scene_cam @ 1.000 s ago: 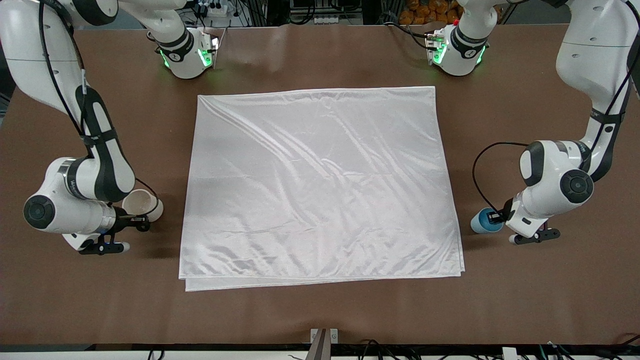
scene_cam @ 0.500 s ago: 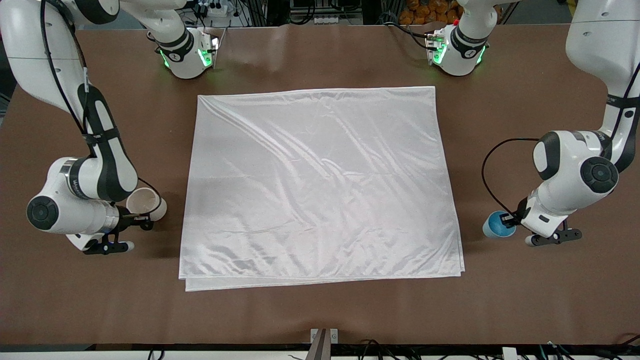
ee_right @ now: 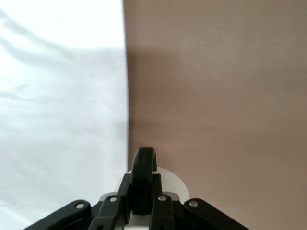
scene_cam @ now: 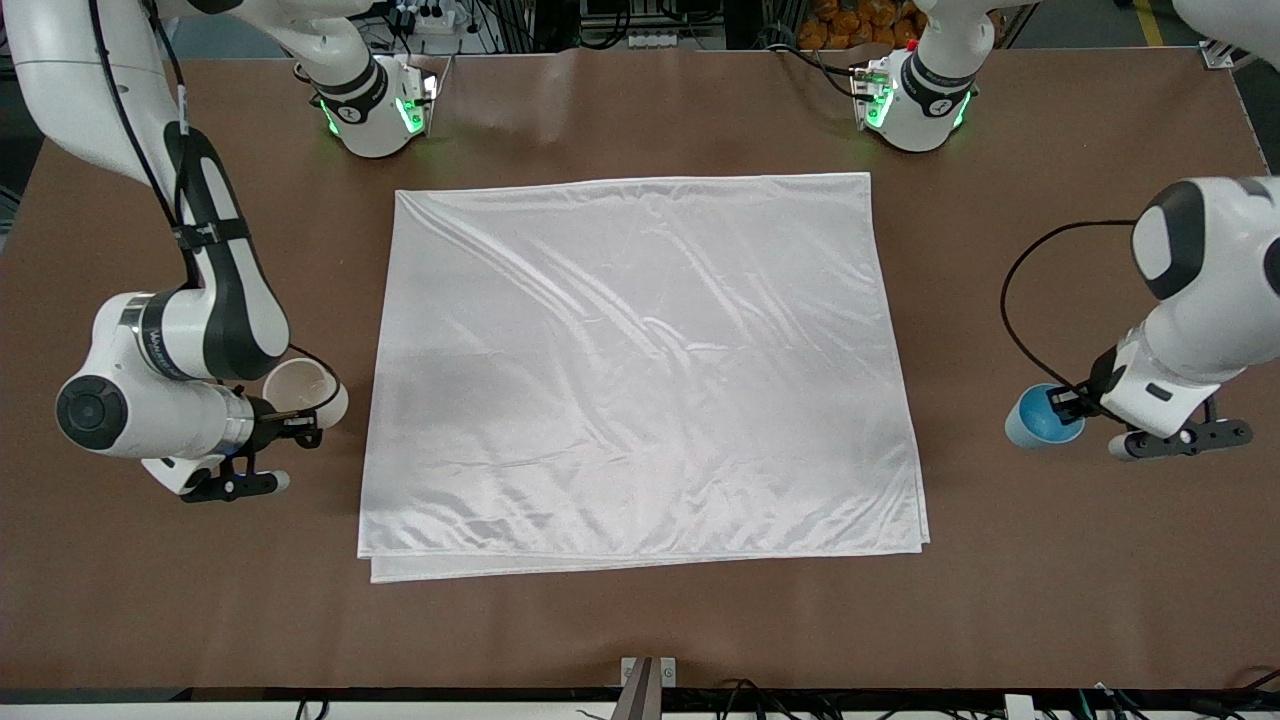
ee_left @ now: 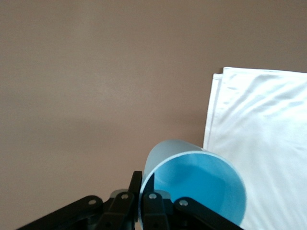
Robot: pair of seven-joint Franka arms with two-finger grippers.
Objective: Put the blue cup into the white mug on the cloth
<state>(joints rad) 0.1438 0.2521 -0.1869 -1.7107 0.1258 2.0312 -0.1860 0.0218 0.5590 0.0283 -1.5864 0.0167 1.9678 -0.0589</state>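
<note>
Both cups have come up off the brown table in the last moment. The left arm has swung outward, away from the white satin cloth, so the blue cup hangs over bare table at the left arm's end. The right arm has carried the white mug a little toward the cloth, and it now sits over the table just beside the cloth's edge. To my eye the lift is done and the carry to the cloth comes next, the mug first.

The left gripper is clamped on the blue cup's rim, one finger inside the bright blue wall and one outside, with the cup hanging upright. The right gripper is pinched tight on the mug's black loop handle, the mug body showing pale beneath it. Nothing rests on the cloth yet; it lies flat and lightly wrinkled in the middle of the table.
</note>
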